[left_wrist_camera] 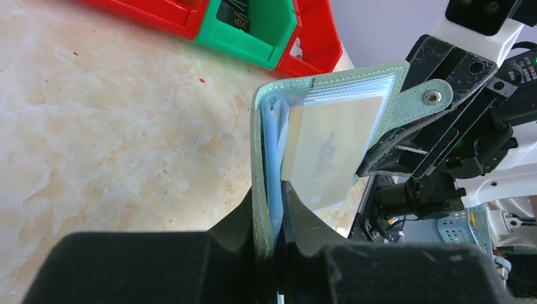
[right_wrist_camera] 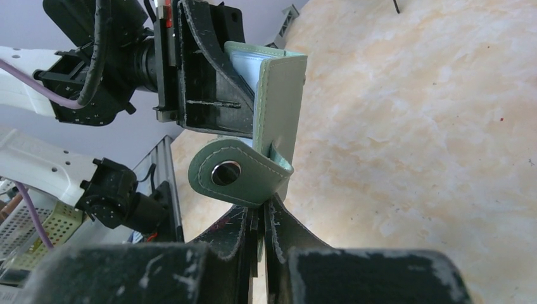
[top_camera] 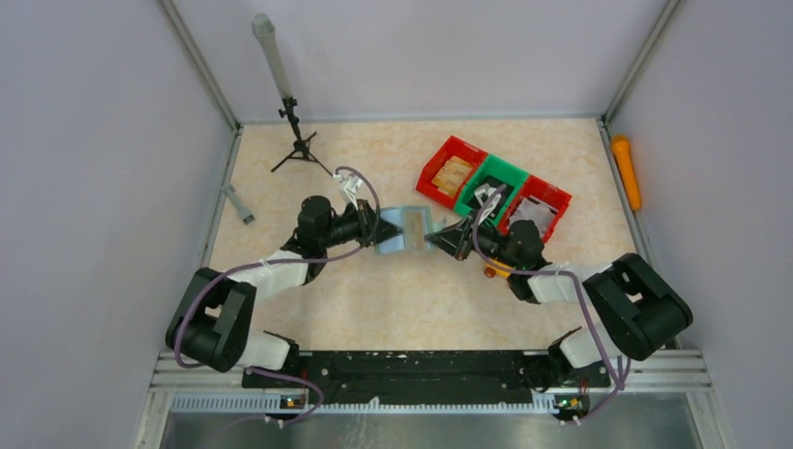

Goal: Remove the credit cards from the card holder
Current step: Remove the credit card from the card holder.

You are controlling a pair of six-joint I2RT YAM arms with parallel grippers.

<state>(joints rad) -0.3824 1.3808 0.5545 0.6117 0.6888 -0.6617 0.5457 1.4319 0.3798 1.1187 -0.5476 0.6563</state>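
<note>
The grey-green card holder hangs open above the table between both grippers. My left gripper is shut on one cover and the blue-edged sleeves inside it. A pale card shows in a clear sleeve, its lower corner sticking out past the holder. My right gripper is shut on the holder's thin edge just under the snap tab, which folds over its fingertips. From above, the left gripper and the right gripper face each other across the holder.
A row of red and green bins stands just behind the right gripper, also in the left wrist view as bins. A small tripod stands back left, an orange object by the right wall, a yellow toy under the right arm.
</note>
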